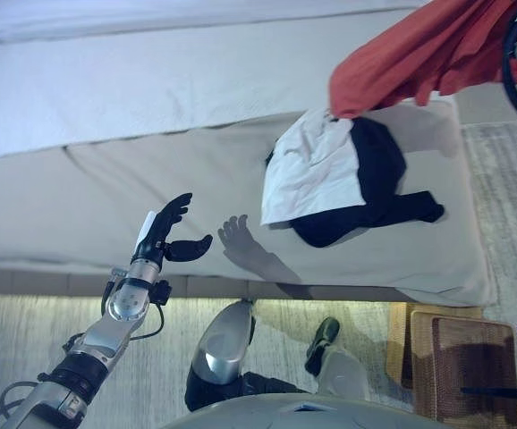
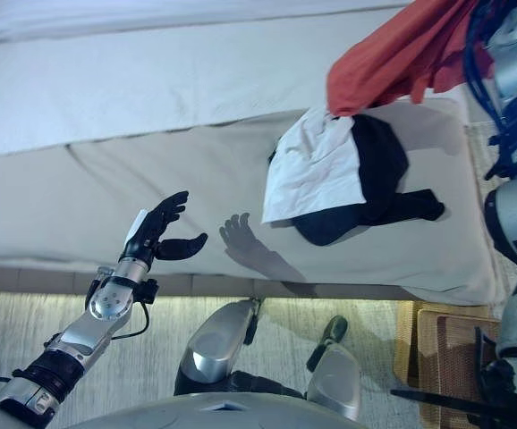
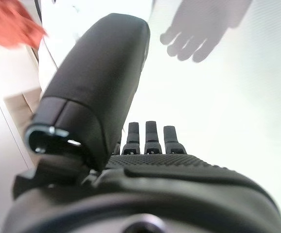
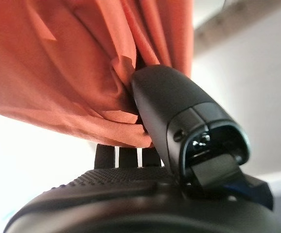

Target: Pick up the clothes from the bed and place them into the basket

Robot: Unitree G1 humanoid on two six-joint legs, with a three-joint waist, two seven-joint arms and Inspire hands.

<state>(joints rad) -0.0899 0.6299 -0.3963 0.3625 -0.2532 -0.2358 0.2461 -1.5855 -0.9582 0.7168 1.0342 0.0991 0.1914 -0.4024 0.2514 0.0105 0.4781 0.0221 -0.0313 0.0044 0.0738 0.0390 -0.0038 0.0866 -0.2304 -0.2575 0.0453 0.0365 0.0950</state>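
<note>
An orange-red garment (image 1: pixel 419 54) hangs in the air above the bed's right end, pinched by my right hand (image 4: pixel 179 116), whose thumb presses the cloth (image 4: pixel 67 63) against the fingers. A white garment (image 1: pixel 308 170) and a black garment (image 1: pixel 375 192) lie together on the beige bed cover (image 1: pixel 106 197) below it. My left hand (image 1: pixel 171 231) is open and empty over the bed's front edge, left of the clothes; it also shows in the left wrist view (image 3: pixel 101 87). A brown wicker basket (image 1: pixel 464 357) stands on the floor at the lower right.
The bed has a white sheet (image 1: pixel 151 80) along its far side. A pale carpet (image 1: pixel 26 340) lies in front of the bed. The basket sits on the carpet in front of the bed's right end.
</note>
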